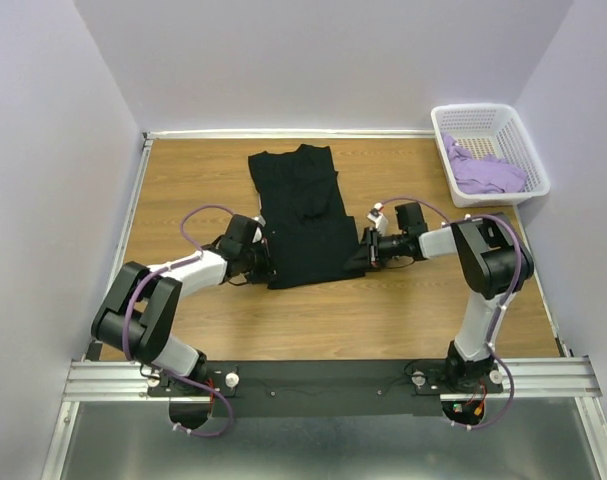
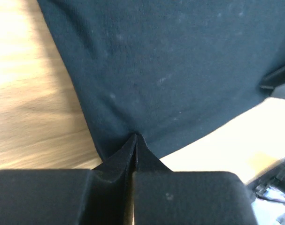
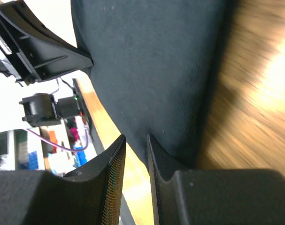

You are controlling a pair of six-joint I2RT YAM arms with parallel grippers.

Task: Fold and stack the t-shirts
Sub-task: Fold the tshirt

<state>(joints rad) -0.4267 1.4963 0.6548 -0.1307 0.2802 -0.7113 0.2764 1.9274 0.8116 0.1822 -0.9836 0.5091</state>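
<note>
The wooden table (image 1: 383, 315) carries a black t-shirt (image 1: 303, 215) and a white basket (image 1: 490, 152).

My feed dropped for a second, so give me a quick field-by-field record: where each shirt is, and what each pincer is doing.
black shirt: lying on the wooden table, in a rough rectangle, near hem toward the arms
purple shirt: bunched up in the white basket at the far right corner
left pincer: shut on the black shirt's near left corner
right pincer: at the black shirt's near right corner, cloth between the jaws, narrow gap visible
stack: not started, shirts apart
</note>
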